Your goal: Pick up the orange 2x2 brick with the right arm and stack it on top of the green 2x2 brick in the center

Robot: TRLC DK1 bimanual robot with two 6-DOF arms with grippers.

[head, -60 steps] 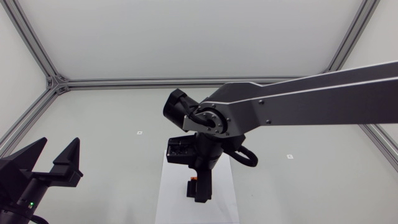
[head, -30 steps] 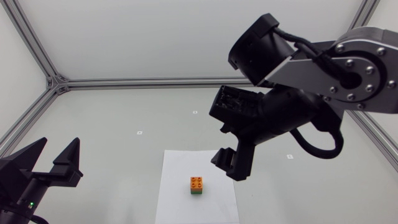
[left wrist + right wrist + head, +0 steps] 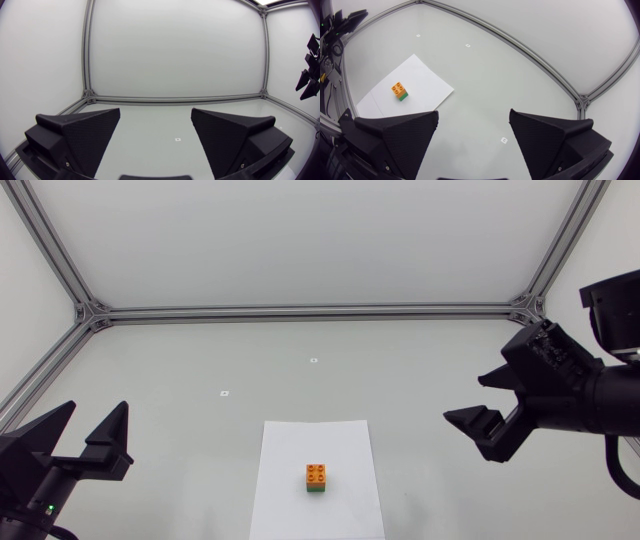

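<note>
Orange brick (image 3: 317, 473) sits on the green brick (image 3: 317, 489); right tool (image 3: 466, 398) spread wide off right, left tool (image 3: 97, 412) spread too.

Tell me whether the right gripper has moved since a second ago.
Yes. The right gripper has drawn back from above the white sheet to well right of it, fingers open.

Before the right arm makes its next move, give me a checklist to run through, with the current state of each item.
1. Orange brick on top of green brick: ok.
2. Bricks pressed fully together: cannot tell.
3. Stack upright on the white sheet: ok.
4. Right gripper open and empty: ok.
5. Right gripper apart from the stack, off to its side: ok.
6. Left gripper open, apart from the stack: ok.
</note>
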